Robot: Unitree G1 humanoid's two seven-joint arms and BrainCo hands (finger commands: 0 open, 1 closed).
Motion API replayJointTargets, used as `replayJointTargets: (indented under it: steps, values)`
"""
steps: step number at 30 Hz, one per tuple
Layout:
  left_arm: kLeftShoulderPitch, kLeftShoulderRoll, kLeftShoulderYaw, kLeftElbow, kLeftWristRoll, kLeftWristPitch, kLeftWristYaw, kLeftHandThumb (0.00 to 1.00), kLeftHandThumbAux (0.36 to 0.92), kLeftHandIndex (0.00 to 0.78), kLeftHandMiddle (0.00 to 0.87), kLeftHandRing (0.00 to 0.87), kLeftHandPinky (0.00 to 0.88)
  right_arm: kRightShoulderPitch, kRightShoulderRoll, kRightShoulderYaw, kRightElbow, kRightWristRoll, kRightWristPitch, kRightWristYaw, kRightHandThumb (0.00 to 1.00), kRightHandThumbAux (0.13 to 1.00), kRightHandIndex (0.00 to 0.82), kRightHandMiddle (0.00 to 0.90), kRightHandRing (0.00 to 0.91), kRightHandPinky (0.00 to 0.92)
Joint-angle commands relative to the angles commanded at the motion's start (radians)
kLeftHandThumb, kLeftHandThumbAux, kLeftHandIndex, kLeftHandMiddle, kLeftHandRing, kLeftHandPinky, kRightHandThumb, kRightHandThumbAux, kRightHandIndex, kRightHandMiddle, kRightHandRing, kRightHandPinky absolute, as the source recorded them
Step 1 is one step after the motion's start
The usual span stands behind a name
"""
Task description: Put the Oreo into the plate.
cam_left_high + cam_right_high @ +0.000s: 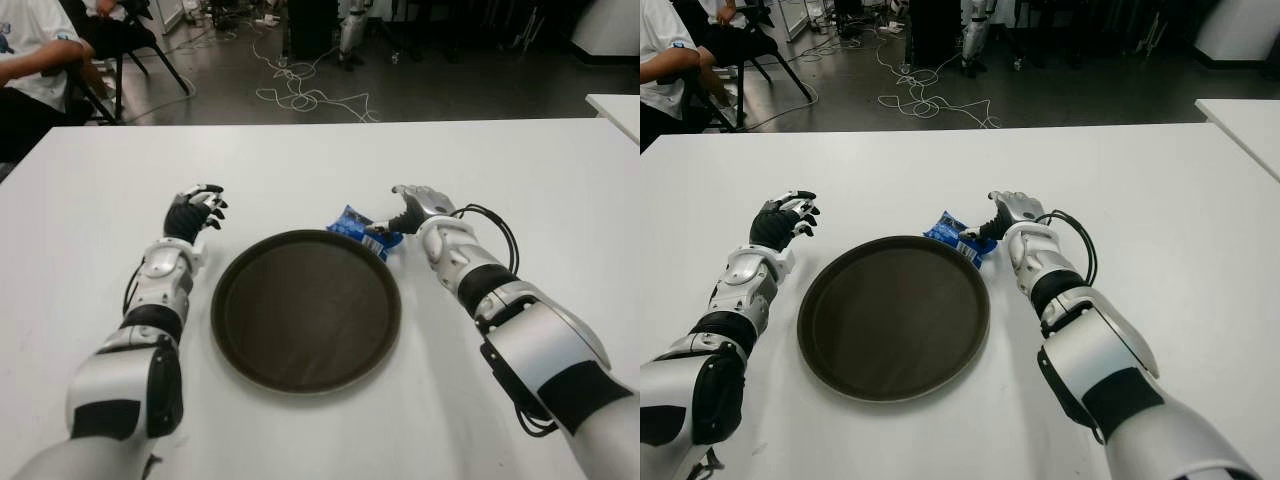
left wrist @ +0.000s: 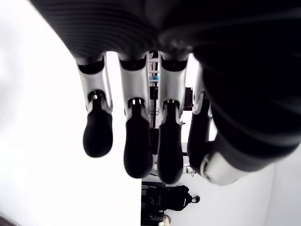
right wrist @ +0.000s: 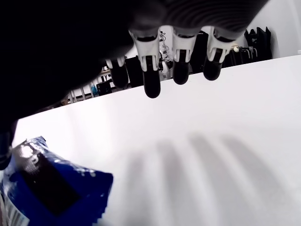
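The Oreo (image 1: 362, 228) — a blue packet — lies on the white table (image 1: 520, 160) just above and right of the picture's centre, its lower end touching or slightly overlapping the upper-right rim of the dark round plate (image 1: 225, 345), so it is not yet in the plate. The right hand (image 1: 418, 207) sits right beside the packet's right end; in the right wrist view its fingers (image 3: 151, 84) hang extended and apart above bare table with the packet off at the thumb side, so they close on nothing — whether the thumb touches the wrapper I cannot tell. That placement suits a pinch from the side, judging by the task. The left hand (image 1: 192, 212) shows left of the plate, upper-left of centre, fingers slightly bent and spread apart, holding nothing — idle, probably kept clear of the plate. A person (image 1: 30, 60) sits in the upper left corner.
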Motion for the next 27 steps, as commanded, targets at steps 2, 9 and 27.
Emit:
replayJointTargets:
  steps: [2, 9, 27]
  values:
    - [0.001, 0.0, -0.003, 0.0, 0.003, -0.003, 0.001, 0.697, 0.713, 0.427, 0.596, 0.623, 0.655, 0.0, 0.001, 0.002, 0.0, -0.001, 0.003, 0.001, 0.0, 0.398, 0.0, 0.0, 0.0, 0.0]
    - [0.0, 0.0, -0.005, 0.001, 0.004, -0.002, 0.002, 0.696, 0.715, 0.426, 0.595, 0.624, 0.658, 0.002, -0.001, 0.009, -0.001, -0.002, 0.004, -0.002, 0.0, 0.404, 0.0, 0.0, 0.0, 0.0]
    - [-0.002, -0.007, 0.002, 0.0, -0.004, 0.006, 0.007, 0.697, 0.714, 0.425, 0.593, 0.625, 0.659, 0.023, -0.002, 0.025, 0.0, -0.009, -0.019, -0.028, 0.0, 0.422, 0.0, 0.0, 0.0, 0.006]
